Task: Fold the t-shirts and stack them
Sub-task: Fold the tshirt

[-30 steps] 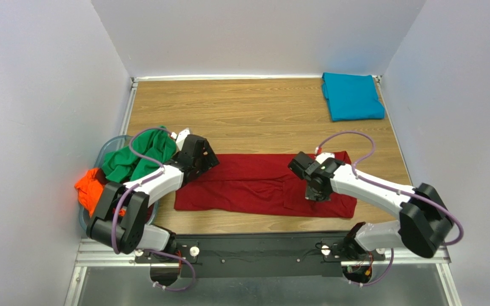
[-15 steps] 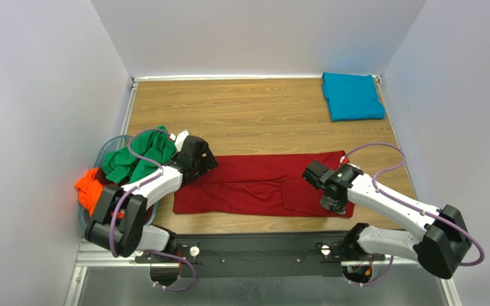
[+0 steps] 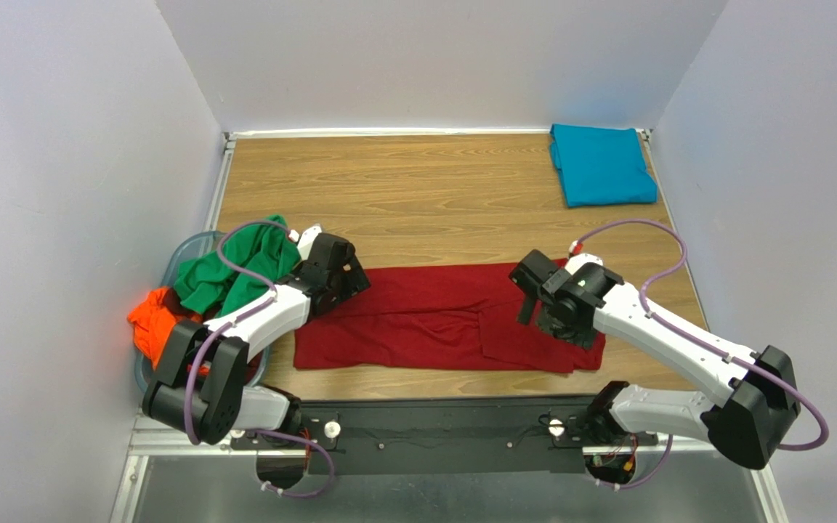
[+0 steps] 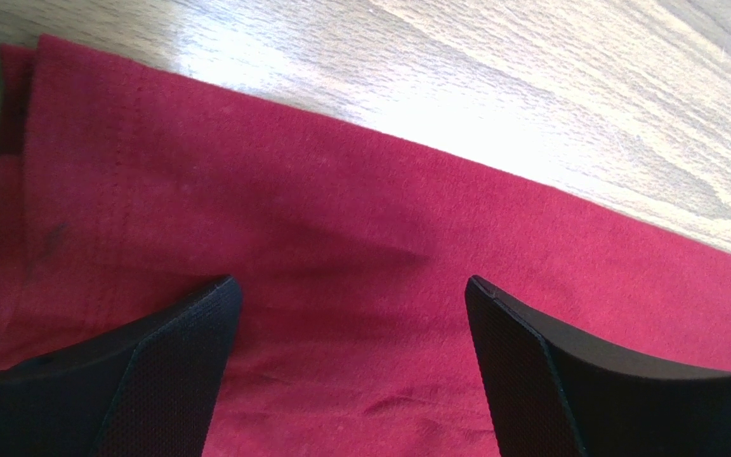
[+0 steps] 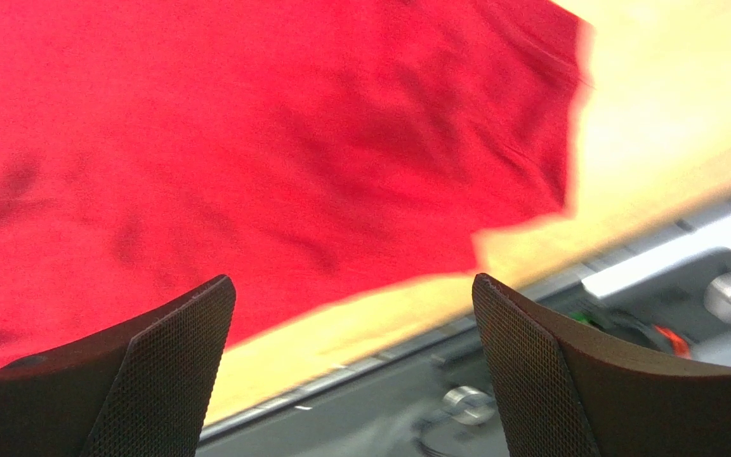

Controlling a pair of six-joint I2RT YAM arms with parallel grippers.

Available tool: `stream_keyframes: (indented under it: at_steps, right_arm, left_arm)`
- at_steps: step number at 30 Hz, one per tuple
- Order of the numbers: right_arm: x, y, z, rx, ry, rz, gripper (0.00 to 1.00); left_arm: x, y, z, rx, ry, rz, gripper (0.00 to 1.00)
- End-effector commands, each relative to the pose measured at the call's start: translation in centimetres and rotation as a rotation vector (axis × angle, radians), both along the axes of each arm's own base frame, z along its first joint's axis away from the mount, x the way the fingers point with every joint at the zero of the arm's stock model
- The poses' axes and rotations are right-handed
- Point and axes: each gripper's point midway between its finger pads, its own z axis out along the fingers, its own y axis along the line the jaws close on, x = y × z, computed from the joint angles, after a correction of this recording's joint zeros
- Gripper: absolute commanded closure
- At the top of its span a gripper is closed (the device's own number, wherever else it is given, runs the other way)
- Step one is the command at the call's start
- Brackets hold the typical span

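Note:
The dark red t-shirt (image 3: 434,316) lies flat as a long folded strip across the near part of the wooden table. My left gripper (image 3: 349,286) hovers low over its left end, open, with only cloth (image 4: 341,190) showing between the fingers (image 4: 350,286). My right gripper (image 3: 540,311) is open above the shirt's right end (image 5: 245,143), holding nothing (image 5: 352,281). A folded teal-blue t-shirt (image 3: 603,163) lies at the far right corner. The green t-shirt (image 3: 240,267) and the bright orange one (image 3: 155,318) are bunched at the left.
The green and orange shirts sit in a clear bin (image 3: 177,259) against the left wall. White walls close in three sides. A black rail with the arm bases (image 3: 445,425) runs along the near edge, and it shows in the right wrist view (image 5: 627,314).
My right gripper moved rightward over the shirt's right end, and now sits raised above it. The left arm has stayed put.

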Motion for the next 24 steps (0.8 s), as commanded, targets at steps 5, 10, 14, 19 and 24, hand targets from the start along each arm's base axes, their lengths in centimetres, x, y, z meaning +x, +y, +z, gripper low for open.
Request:
stream_keyframes:
  at_steps: [5,10,14,19,24]
  right_arm:
    - [4.5,3.3,0.8,0.086,-0.150,0.053,0.00]
    - [6.7,5.2,-0.5,0.127,-0.213,0.084,0.00]
    - [7.7,4.7,-2.4,0.085,-0.182,0.068,0.00]
    - [8.9,3.3,-5.5,0.134,-0.119,0.049,0.00]
    - [10.9,2.7,-7.6,0.136,-0.108,0.034,0.00]
  left_arm:
    - [1.1,-0.7,4.9,-0.033,-0.113,-0.012,0.05]
    - [1.0,-2.9,6.7,-0.064,-0.149,-0.081,0.05]
    - [0.1,-3.9,5.1,-0.059,-0.097,-0.135,0.05]
    - [-1.7,-3.9,1.4,-0.031,0.001,-0.160,0.05]
    - [-2.4,-4.8,-0.5,-0.061,0.049,-0.188,0.04]
